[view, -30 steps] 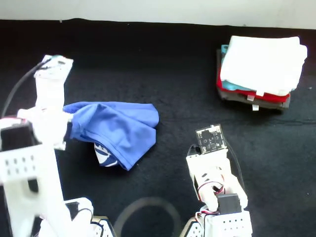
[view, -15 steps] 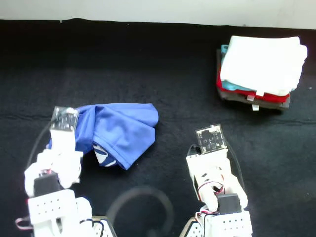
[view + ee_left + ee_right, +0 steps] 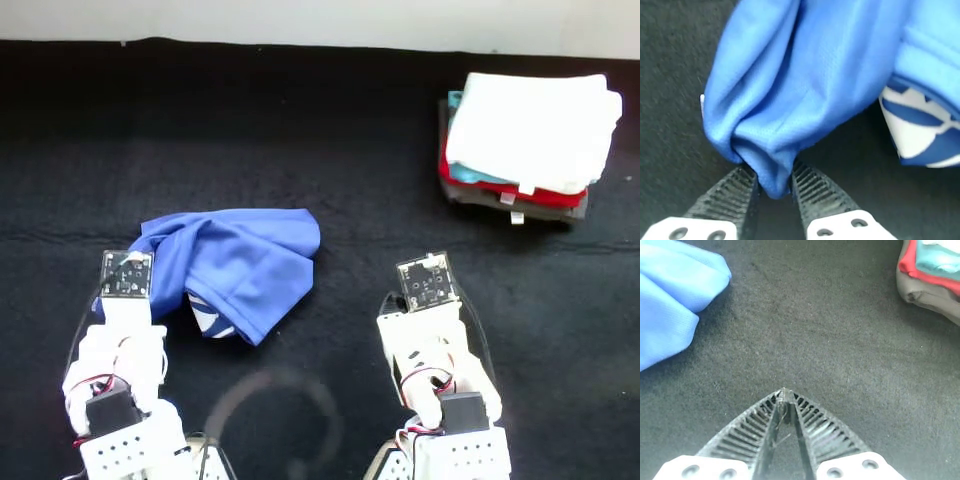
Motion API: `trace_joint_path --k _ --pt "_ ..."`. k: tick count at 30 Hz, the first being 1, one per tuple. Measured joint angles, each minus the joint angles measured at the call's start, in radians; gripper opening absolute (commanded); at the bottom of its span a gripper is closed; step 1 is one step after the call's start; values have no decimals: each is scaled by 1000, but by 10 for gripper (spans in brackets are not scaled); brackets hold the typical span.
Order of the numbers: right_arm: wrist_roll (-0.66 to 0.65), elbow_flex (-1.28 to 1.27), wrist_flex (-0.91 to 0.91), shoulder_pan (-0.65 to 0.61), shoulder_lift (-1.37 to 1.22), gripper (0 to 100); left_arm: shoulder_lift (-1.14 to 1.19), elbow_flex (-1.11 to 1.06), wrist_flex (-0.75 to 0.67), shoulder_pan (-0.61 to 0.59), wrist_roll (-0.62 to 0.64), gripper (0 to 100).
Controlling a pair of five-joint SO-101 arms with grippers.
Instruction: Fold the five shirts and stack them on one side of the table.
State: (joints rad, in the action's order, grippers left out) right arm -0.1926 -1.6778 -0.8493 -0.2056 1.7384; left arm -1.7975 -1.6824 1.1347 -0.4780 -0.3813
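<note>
A: Where's the blue shirt?

B: The blue shirt [image 3: 250,262] lies crumpled on the black surface [image 3: 300,130], toward 8 o'clock from the middle in the high view. A white and dark-blue patch [image 3: 208,315] peeps out at its 6 o'clock edge.

A: And the left hand?

B: The left hand [image 3: 774,176] is at the shirt's 9 o'clock end. Its ribbed fingers [image 3: 815,187] are narrow and pinch a bunched fold of the blue cloth between them.

A: The other one?

B: The right hand [image 3: 784,393] is at about 5 o'clock on the surface. It is closed tip to tip with nothing in it, over bare black cloth, apart from the shirt.

A: And the finished ones?

B: A stack of folded shirts [image 3: 530,135] rests at 2 o'clock near the far edge. White is on top, then teal, red and a dark one at the bottom. The stack is well apart from both hands.
</note>
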Motion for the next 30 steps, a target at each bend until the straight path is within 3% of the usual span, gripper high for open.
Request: trace_joint_path --k 10,17,30 --pt "0 0 2 0 0 6 0 6 107 -3 0 12" --pt "0 0 2 0 0 6 2 35 152 -44 -2 161" --pt "0 0 2 0 0 6 8 213 163 -107 -2 160"
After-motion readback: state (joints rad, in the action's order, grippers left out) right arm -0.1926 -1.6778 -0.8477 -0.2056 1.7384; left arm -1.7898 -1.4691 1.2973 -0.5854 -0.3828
